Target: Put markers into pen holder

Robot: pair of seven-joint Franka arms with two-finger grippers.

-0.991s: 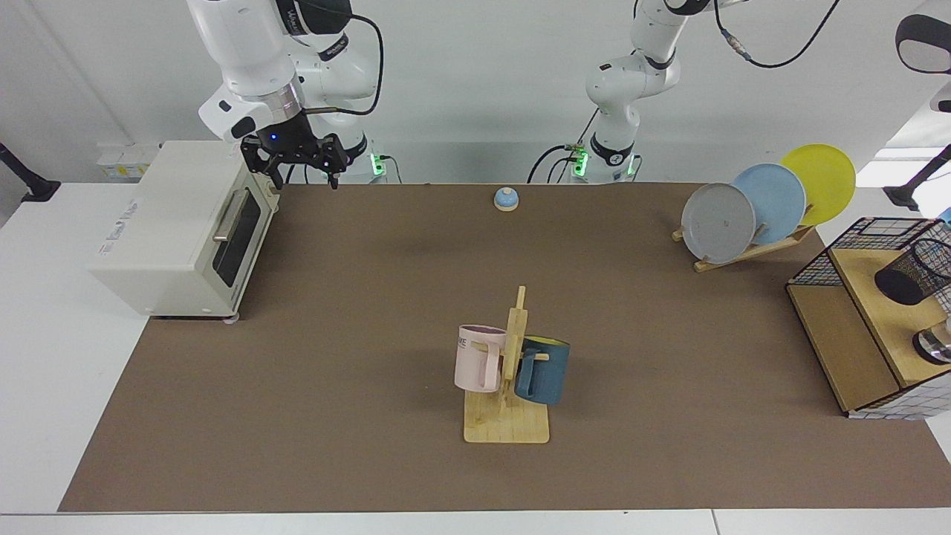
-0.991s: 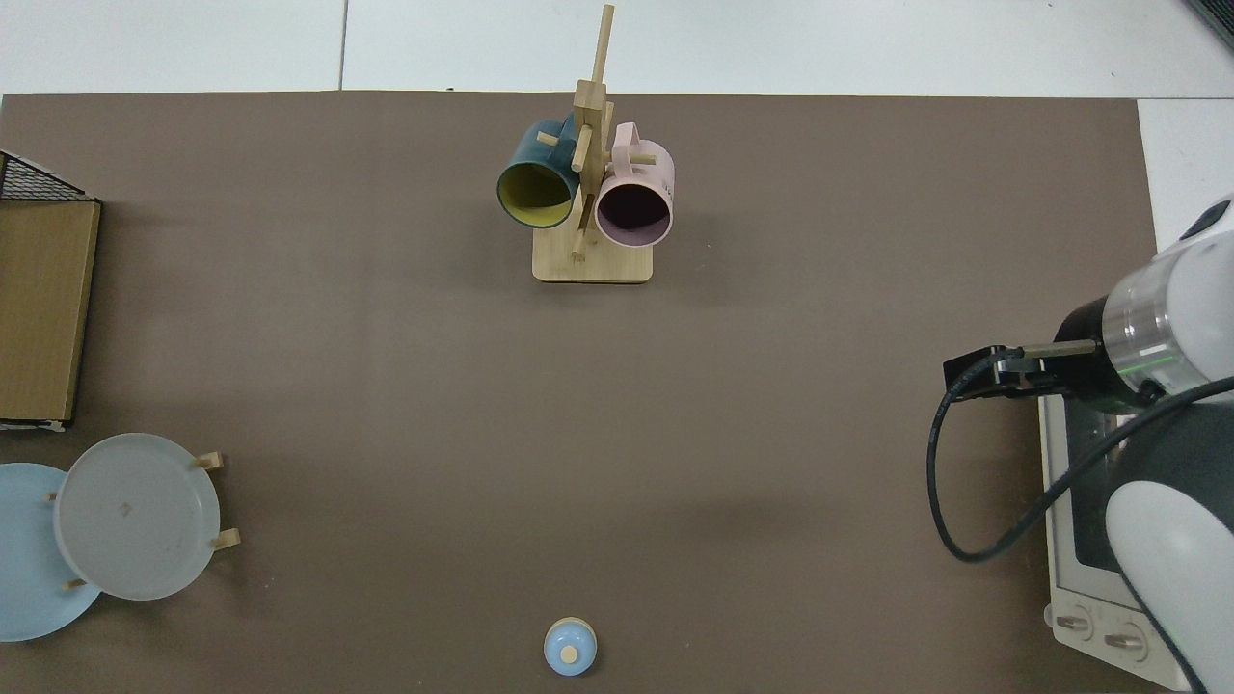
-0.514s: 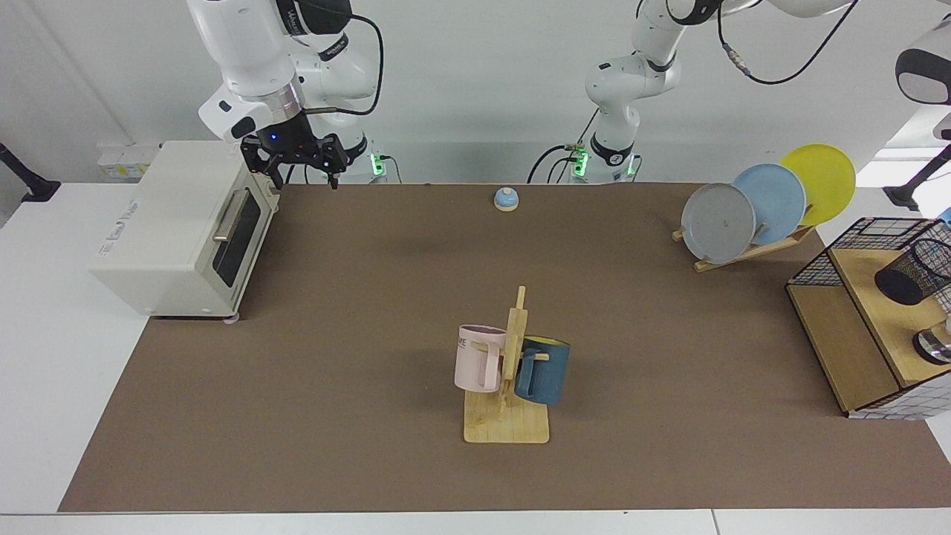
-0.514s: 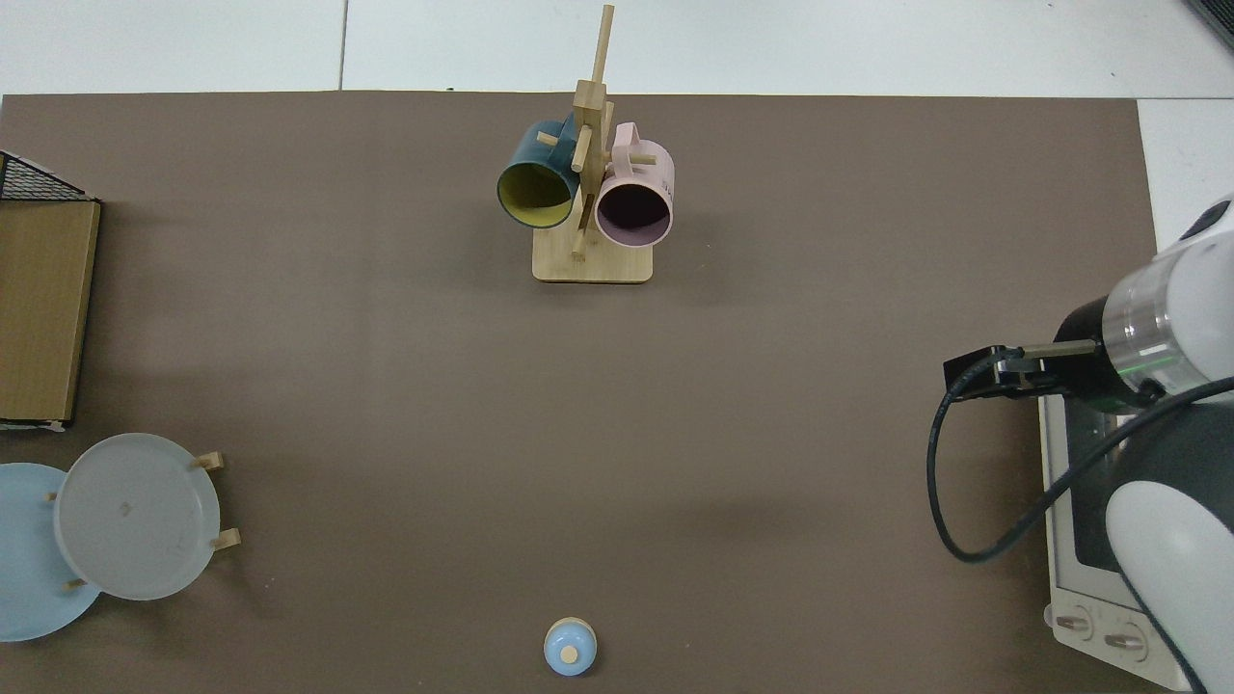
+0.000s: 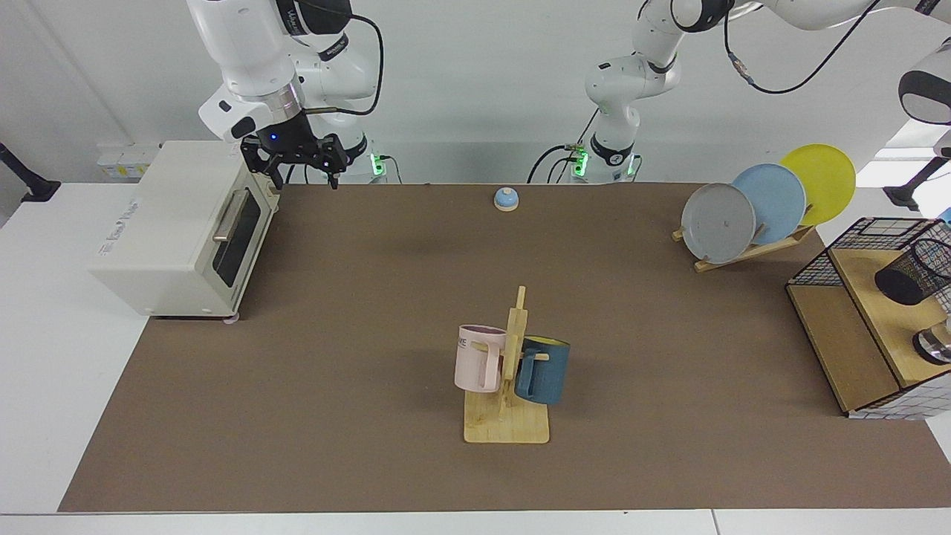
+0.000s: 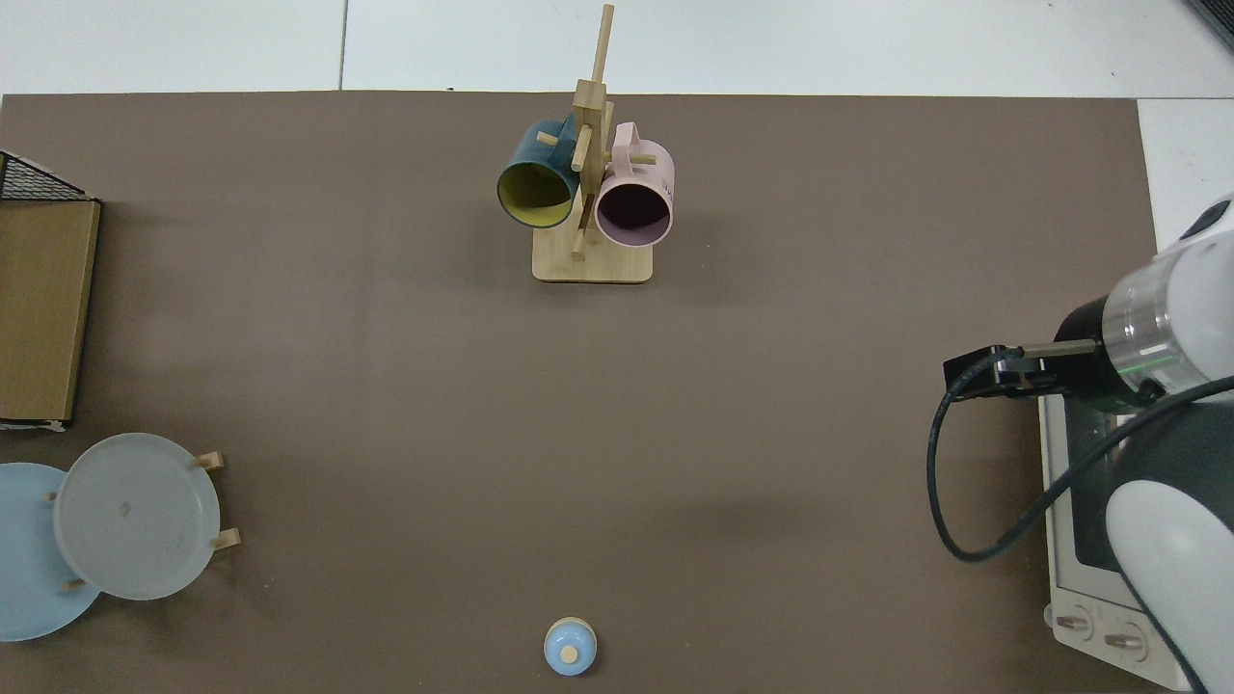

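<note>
Black wire-mesh cylindrical pen holder (image 5: 915,276) stands upright on the upper wooden shelf (image 5: 884,312) at the far edge of the facing view, on the left arm's side, inside a black wire-grid rectangular basket (image 5: 865,239). A small shiny metal round object (image 5: 935,345) sits near it on the same shelf. No marker can be made out in either view.

Right gripper (image 5: 301,177) hangs above the table's back corner, just beside the top of the white toaster oven (image 5: 178,230); its fingers are spread apart and grasp nothing. In the top view this arm (image 6: 1147,347) sits over the oven (image 6: 1085,540).

Left arm (image 5: 631,74) reaches up and out of the facing view; its gripper is not visible.

On the brown table mat (image 5: 371,297) stand a wooden mug tree (image 5: 513,371) carrying a pink mug (image 5: 477,358) and a dark blue mug (image 5: 542,370), a small blue bell (image 5: 506,198), and a wooden rack (image 5: 750,251) with grey, blue and yellow plates.
</note>
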